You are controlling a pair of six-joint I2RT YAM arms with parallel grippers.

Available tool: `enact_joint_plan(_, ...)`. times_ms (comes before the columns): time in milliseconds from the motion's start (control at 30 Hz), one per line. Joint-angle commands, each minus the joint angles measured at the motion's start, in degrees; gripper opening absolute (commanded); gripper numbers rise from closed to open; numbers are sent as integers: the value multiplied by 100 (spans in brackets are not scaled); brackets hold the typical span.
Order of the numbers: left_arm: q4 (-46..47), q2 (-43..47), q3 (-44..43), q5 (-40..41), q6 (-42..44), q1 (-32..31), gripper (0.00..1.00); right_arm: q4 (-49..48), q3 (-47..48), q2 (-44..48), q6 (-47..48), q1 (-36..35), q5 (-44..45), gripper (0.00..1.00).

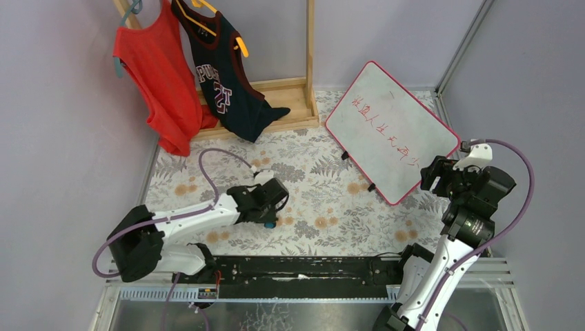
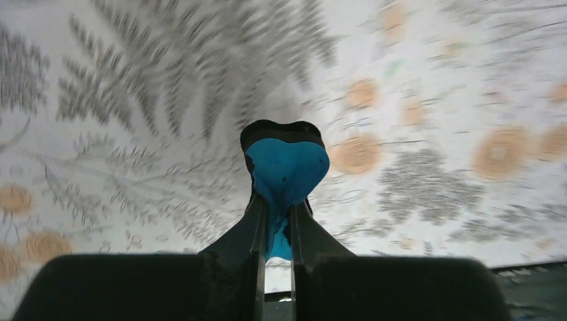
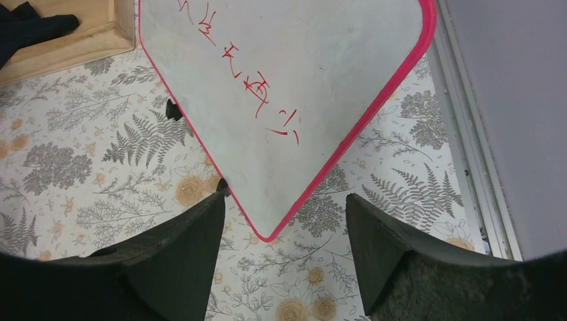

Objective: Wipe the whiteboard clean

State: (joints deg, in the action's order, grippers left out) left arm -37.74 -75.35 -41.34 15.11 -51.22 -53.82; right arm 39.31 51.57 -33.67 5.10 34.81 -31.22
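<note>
The whiteboard (image 1: 390, 127) lies at the back right, white with a pink-red frame, black feet and a row of red handwritten marks. It also fills the top of the right wrist view (image 3: 287, 87). My left gripper (image 1: 271, 219) is low over the floral cloth, left of centre, shut on the small blue eraser (image 2: 286, 167), which is squeezed between the jaws. The eraser shows as a blue tip in the top view (image 1: 270, 223). My right gripper (image 1: 433, 174) is open and empty, hovering just off the board's near right corner (image 3: 271, 234).
A wooden rack (image 1: 286, 93) with a red vest (image 1: 155, 76) and a dark jersey (image 1: 224, 76) stands at the back left. A floral cloth (image 1: 310, 200) covers the table. A metal wall rail (image 3: 468, 147) runs along the right edge. A black rail (image 1: 296, 269) crosses the near edge.
</note>
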Motion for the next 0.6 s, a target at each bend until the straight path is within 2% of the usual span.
enact_joint_plan(0, 975, 390, -751, 111, 1408, 24, 0, -90, 188, -192, 8, -36, -355, 73)
enact_joint_plan(167, 1427, 356, -1394, 305, 2846, 22, 0, 385, 708, -824, 396, -33, -595, 72)
enact_joint_plan(267, 1547, 205, -1751, 498, 3237, 28, 0, 686, 1176, -1231, 669, -40, -538, 73)
enact_joint_plan(567, 2004, -261, -1939, 430, 3282, 82, 2, 1154, 2840, -2126, 871, -41, -189, 75)
